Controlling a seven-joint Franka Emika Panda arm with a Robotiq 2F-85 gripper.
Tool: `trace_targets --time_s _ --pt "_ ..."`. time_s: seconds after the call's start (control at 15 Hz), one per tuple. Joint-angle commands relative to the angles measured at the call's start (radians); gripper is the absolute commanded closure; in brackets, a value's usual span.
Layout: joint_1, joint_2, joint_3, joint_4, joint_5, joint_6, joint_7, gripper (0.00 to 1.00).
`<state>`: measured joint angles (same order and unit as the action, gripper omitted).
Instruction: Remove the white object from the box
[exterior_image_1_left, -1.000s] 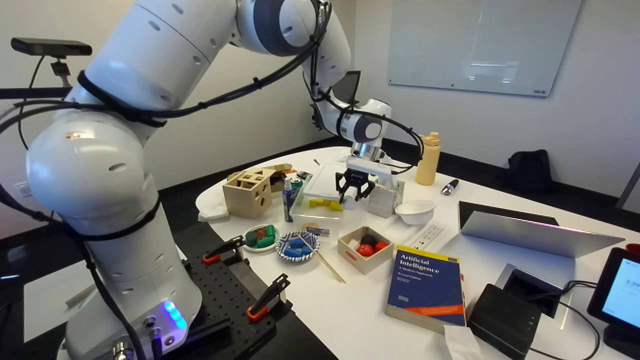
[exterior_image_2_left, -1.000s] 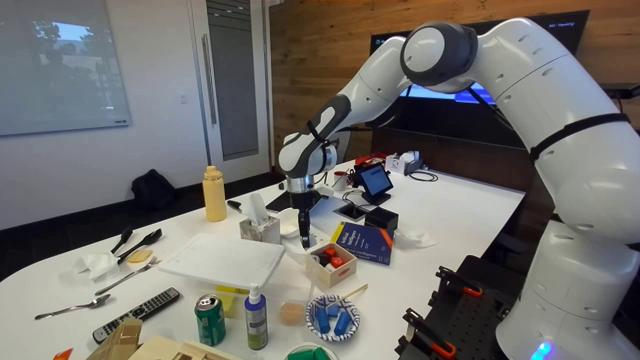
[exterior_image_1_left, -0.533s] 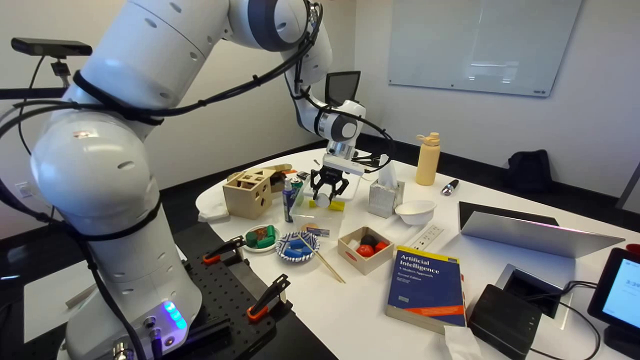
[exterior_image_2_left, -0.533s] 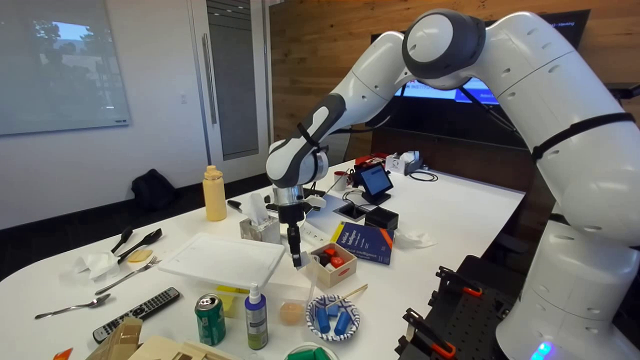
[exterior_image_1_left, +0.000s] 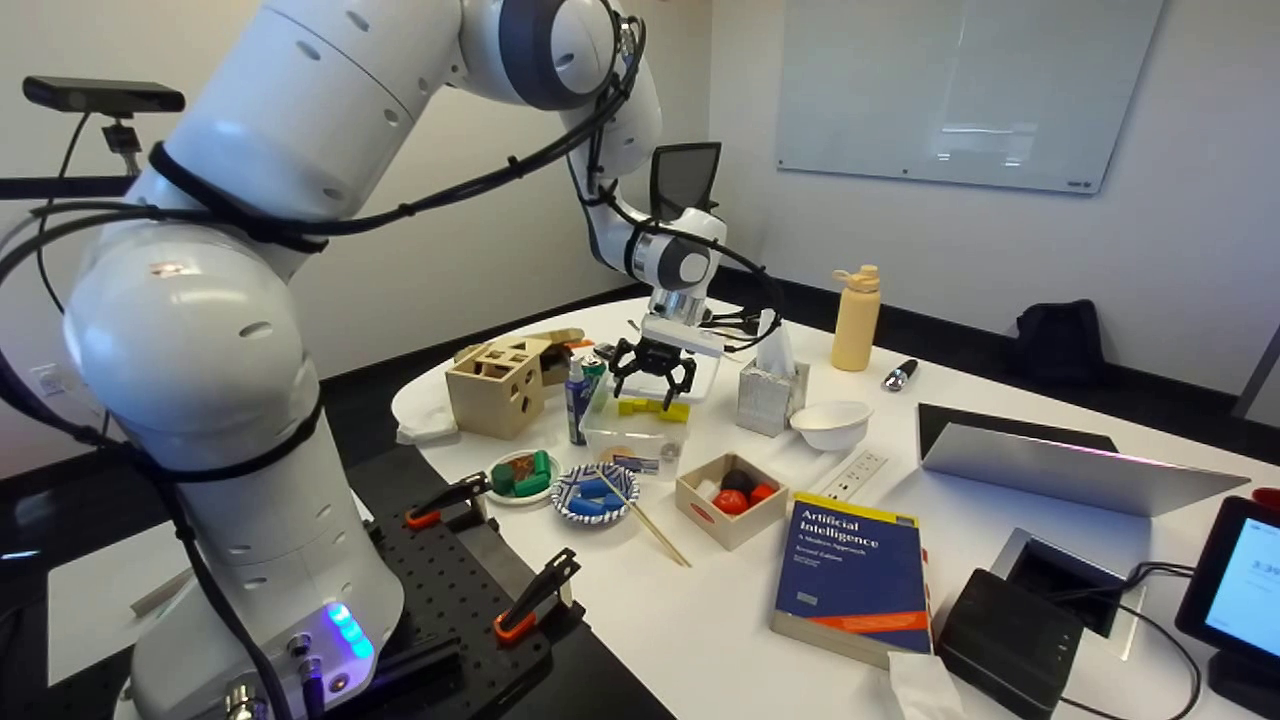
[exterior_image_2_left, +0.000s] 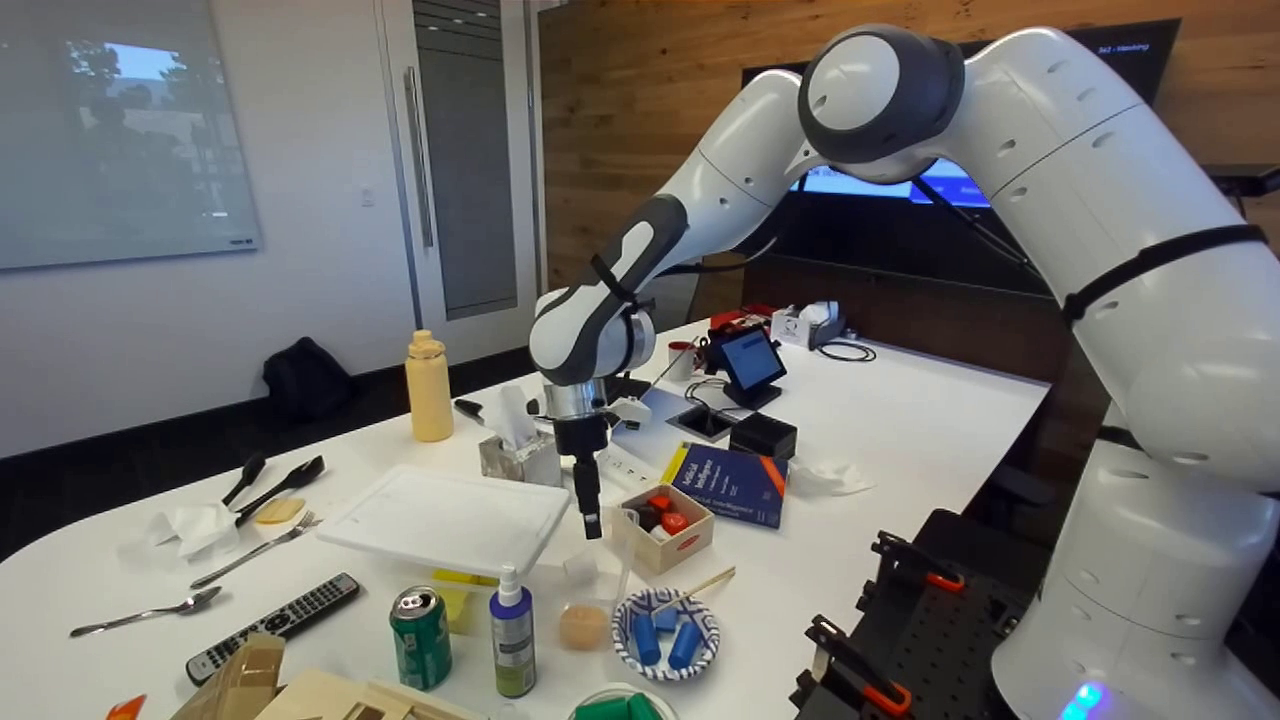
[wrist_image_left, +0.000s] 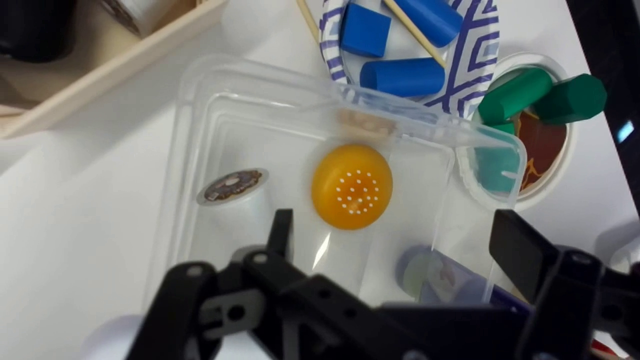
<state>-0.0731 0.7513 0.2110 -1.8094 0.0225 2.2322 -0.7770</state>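
The white object, a small white cup (wrist_image_left: 232, 195) with a brown picture on its lid, rests in the clear plastic container (wrist_image_left: 175, 160); it also shows faintly in an exterior view (exterior_image_2_left: 580, 568). Above that container my gripper (wrist_image_left: 395, 230) stands wide open, nothing between its fingers; it hangs there in both exterior views, seen side-on in one of them (exterior_image_2_left: 592, 525). The box, small and pale wooden with a red oval mark (exterior_image_1_left: 735, 520), stands beside the container. It holds red and black pieces and another white piece (exterior_image_1_left: 708, 489).
Inside the clear container lie an orange dome (wrist_image_left: 352, 187) and yellow blocks (exterior_image_1_left: 650, 408). Around it stand a patterned bowl (exterior_image_1_left: 562, 500) with blue blocks and chopsticks, a plate of green blocks (exterior_image_1_left: 530, 482), a spray bottle (exterior_image_2_left: 512, 640), a white lid (exterior_image_2_left: 450, 520) and a tissue box (exterior_image_1_left: 770, 400).
My gripper has moved from near the tissue box to over the clear container and has opened. The white cup, held between its fingers before, now lies in the container.
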Motion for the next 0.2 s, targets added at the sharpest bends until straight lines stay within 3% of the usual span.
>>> trace_targets --time_s 0.0,0.13 --pt "-0.018 -0.08 -0.015 -0.068 0.022 0.038 0.03 0.0" --pt "-0.031 -0.103 -0.023 -0.09 0.024 0.04 0.038 0.0"
